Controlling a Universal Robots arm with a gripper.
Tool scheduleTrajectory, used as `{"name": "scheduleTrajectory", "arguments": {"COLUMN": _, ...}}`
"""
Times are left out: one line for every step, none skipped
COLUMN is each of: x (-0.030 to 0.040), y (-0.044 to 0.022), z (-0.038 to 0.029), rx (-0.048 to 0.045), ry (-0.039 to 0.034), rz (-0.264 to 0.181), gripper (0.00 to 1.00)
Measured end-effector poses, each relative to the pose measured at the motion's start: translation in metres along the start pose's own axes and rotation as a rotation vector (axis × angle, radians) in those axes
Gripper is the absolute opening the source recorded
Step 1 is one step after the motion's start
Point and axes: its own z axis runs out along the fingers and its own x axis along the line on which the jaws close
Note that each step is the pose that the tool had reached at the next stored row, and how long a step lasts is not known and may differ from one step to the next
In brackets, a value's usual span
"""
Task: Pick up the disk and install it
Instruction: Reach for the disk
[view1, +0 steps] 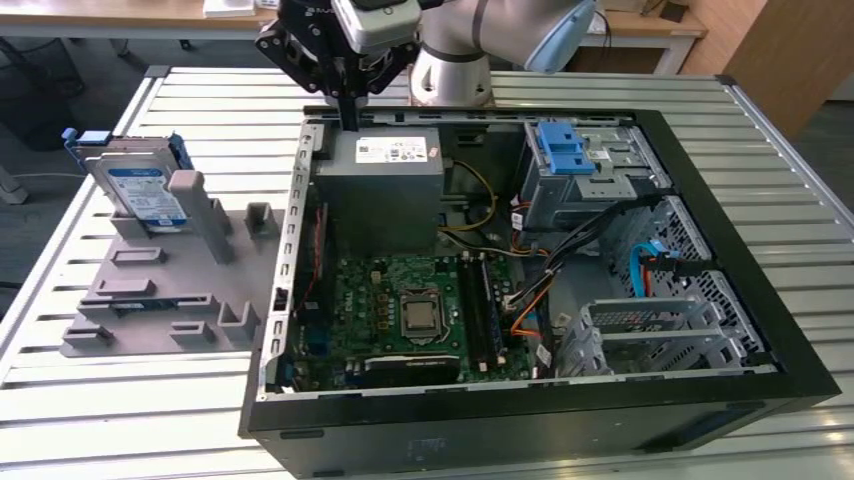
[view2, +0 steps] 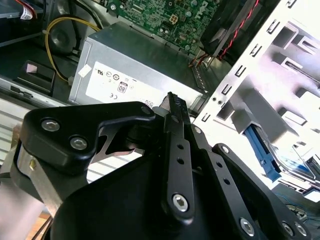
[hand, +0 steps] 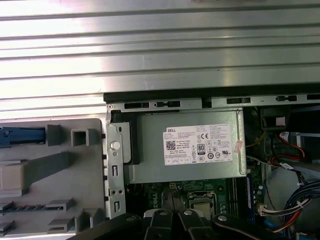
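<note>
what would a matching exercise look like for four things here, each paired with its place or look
Things:
1. disk
2. gripper
3. power supply box
4. motherboard

Descriptions:
a. green, lying flat inside the case
b. standing upright in the grey holder, outside the case
c. hanging above the case's rim, holding nothing
d. grey with a white sticker, inside the case

Pairs: 1-b, 2-c, 3-d, 4-a
</note>
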Motion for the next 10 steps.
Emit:
{"name": "scheduleTrajectory", "arguments": {"x": 0.0003, "y": 0.0, "z": 0.0, "rx": 0.0, "ry": 0.0, "rz": 0.0, "gripper": 0.11}}
{"name": "scheduleTrajectory", "arguments": {"x": 0.0005, "y": 0.0, "z": 0.0, "rx": 0.0, "ry": 0.0, "rz": 0.0, "gripper": 0.11}}
{"name": "scheduleTrajectory", "arguments": {"x": 0.0008, "y": -0.0001, "z": 0.0, "rx": 0.0, "ry": 0.0, "rz": 0.0, "gripper": 0.11}}
{"name": "scheduleTrajectory", "arguments": {"x": 0.001, "y": -0.0001, "z": 0.0, "rx": 0.0, "ry": 0.0, "rz": 0.0, "gripper": 0.11}}
{"name": "scheduleTrajectory", "arguments": {"x": 0.0013, "y": -0.0001, "z": 0.0, "rx": 0.0, "ry": 0.0, "rz": 0.0, "gripper": 0.11}}
{"name": "scheduleTrajectory", "arguments": {"x": 0.0015, "y": -0.0001, "z": 0.0, "rx": 0.0, "ry": 0.0, "rz": 0.0, "gripper": 0.11}}
{"name": "scheduleTrajectory", "arguments": {"x": 0.0018, "y": -0.0001, "z": 0.0, "rx": 0.0, "ry": 0.0, "rz": 0.0, "gripper": 0.11}}
{"name": "scheduleTrajectory", "arguments": {"x": 0.0021, "y": -0.0002, "z": 0.0, "rx": 0.0, "ry": 0.0, "rz": 0.0, "gripper": 0.11}}
{"name": "scheduleTrajectory", "arguments": {"x": 0.0023, "y": -0.0002, "z": 0.0, "rx": 0.0, "ry": 0.0, "rz": 0.0, "gripper": 0.11}}
{"name": "scheduleTrajectory", "arguments": {"x": 0.0026, "y": -0.0002, "z": 0.0, "rx": 0.0, "ry": 0.0, "rz": 0.0, "gripper": 0.11}}
